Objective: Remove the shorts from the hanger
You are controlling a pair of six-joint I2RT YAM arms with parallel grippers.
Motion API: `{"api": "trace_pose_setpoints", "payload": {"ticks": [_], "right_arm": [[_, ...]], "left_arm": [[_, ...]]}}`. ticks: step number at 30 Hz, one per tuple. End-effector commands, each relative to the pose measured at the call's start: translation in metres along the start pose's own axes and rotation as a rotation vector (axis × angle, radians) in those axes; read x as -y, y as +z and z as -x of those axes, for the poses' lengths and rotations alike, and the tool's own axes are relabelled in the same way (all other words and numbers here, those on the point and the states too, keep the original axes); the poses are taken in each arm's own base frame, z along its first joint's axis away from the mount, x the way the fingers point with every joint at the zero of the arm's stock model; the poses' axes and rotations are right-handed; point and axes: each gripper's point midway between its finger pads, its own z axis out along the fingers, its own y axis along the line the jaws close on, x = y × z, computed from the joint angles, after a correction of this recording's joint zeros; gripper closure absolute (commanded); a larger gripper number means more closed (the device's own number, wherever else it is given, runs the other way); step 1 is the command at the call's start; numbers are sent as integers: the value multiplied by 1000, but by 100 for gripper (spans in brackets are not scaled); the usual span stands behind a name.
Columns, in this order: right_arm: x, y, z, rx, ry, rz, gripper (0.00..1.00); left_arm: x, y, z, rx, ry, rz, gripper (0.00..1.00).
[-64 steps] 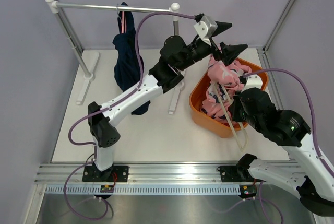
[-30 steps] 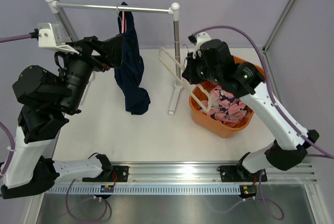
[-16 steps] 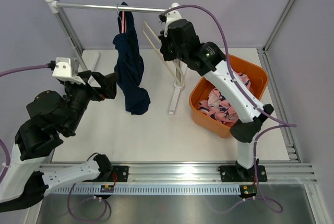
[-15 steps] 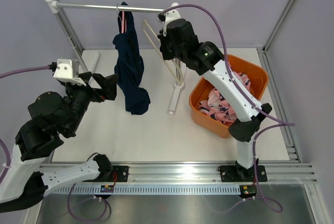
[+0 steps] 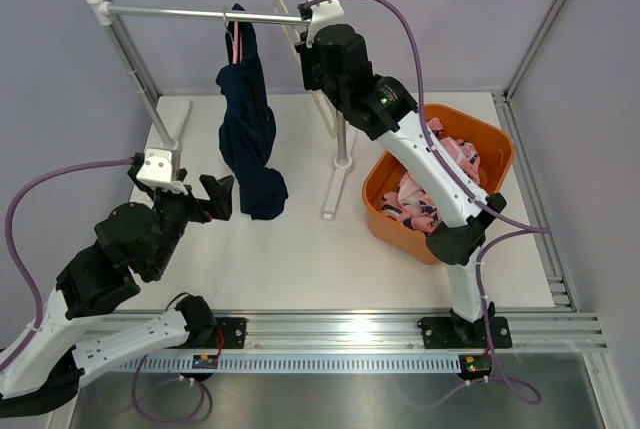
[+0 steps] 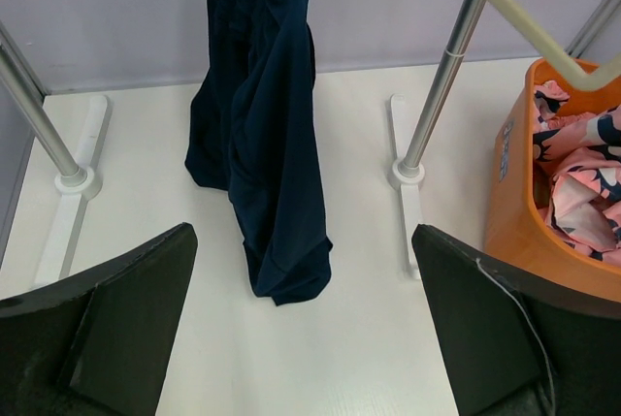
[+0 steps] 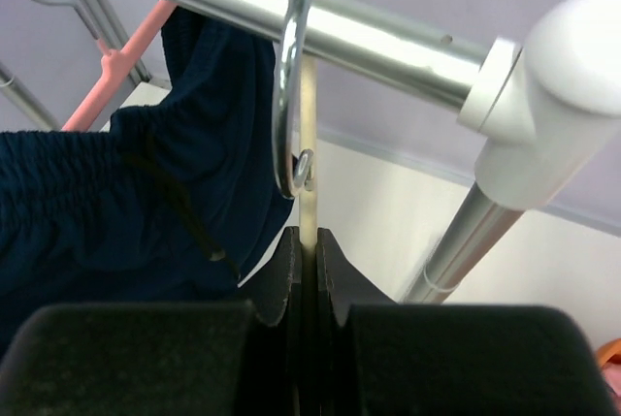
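left gripper [image 5: 205,199] hovers high over the worktop [image 5: 300,249], jaws wide apart, facing the navy shorts [image 5: 245,129] hanging from a pink hanger [image 5: 236,44]. pink shorts [image 5: 430,194] lie in the basket [image 5: 385,224]. far back, right gripper [image 7: 307,241] is clamped on a cream hanger [image 7: 307,144], its hook at the rail [image 7: 369,33].

Bare tabletop [image 6: 340,338] leads to the navy shorts [image 6: 267,144] — a rack post [image 6: 441,77] stands beside them.

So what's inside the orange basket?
The pink shorts with navy-and-white blotches lie crumpled inside the orange basket. They cover its bottom, so whether anything lies beneath them cannot be seen.
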Motion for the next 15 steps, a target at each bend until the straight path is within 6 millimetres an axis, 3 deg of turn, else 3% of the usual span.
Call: {"api": "trace_pose_setpoints", "payload": {"ticks": [1,15], "right_arm": [[2,7,27,108,-16,-44,100],[15,29,35,158,15,-70,100]], "left_arm": [[-4,-1,7,63,-32,7,1],[0,4,-27,58,-17,-23,1]]}}
